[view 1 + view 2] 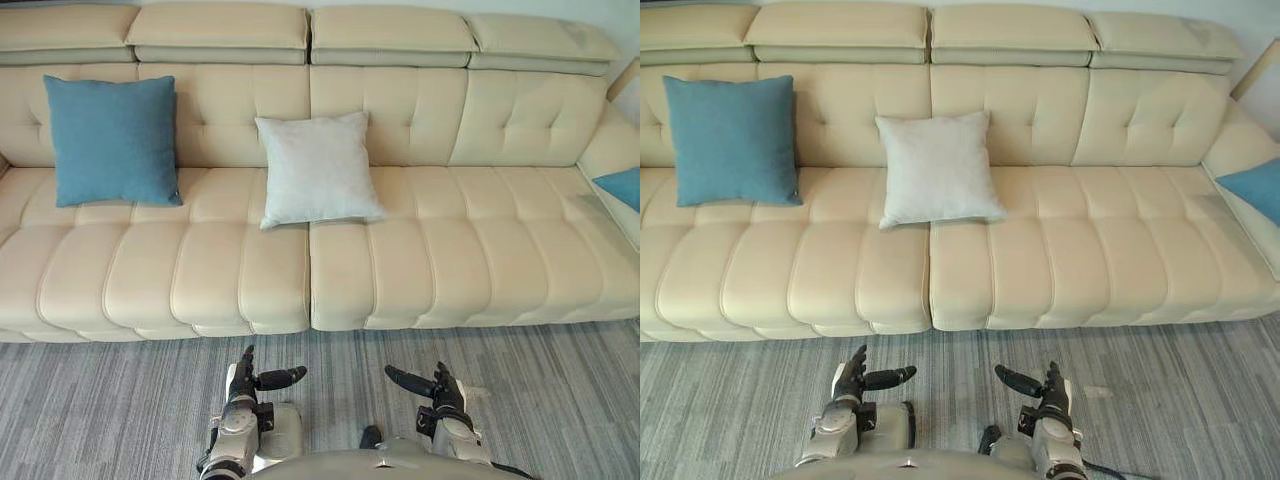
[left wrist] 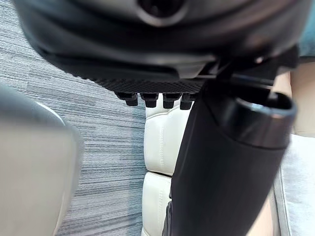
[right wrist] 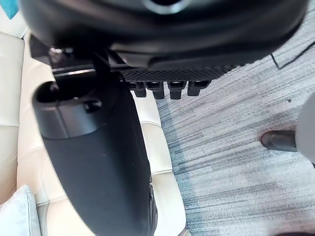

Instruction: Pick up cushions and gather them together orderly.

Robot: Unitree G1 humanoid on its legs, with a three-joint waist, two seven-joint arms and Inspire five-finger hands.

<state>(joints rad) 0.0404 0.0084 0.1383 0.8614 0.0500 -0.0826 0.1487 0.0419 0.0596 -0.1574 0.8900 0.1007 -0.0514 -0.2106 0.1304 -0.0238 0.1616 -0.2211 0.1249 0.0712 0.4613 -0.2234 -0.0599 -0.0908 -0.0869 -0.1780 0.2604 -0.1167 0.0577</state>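
Grey carpet (image 1: 100, 400), low pile with fine stripes, runs along the front of a long cream sofa (image 1: 470, 250). Sofa skin is smooth and leather-like; the seat is stitched into plump ribs, the back is button-tufted, and flat padded headrests sit along the top edge. A seam splits the seat into two blocks near the middle.

Cushions, all square and of woven cloth:
- blue cushion (image 1: 112, 140) near the sofa's left end, upright, leaning flat on the backrest, lower edge on the seat.
- pale cushion (image 1: 318, 170), off-white, near the middle, tilted back against the backrest, its lower edge crossing the centre seam, corners slightly pointed.
- second blue cushion (image 1: 1252, 187) at the far right corner, where the sofa turns; it is cut off by the view's edge.

The three lie well apart. The seat is bare between the blue cushion and the pale cushion, with a wider bare stretch from the pale cushion to the right corner. The front half of the seat is clear along its whole length.

Left hand (image 1: 243, 378) and right hand (image 1: 440, 385) hang low over the carpet, short of the sofa's front edge, apart from each other. Both are released: fingers straight, thumbs turned inward toward one another, nothing held. Left wrist view shows the fingertips (image 2: 147, 98) in a row with carpet and the ribbed seat edge beyond.
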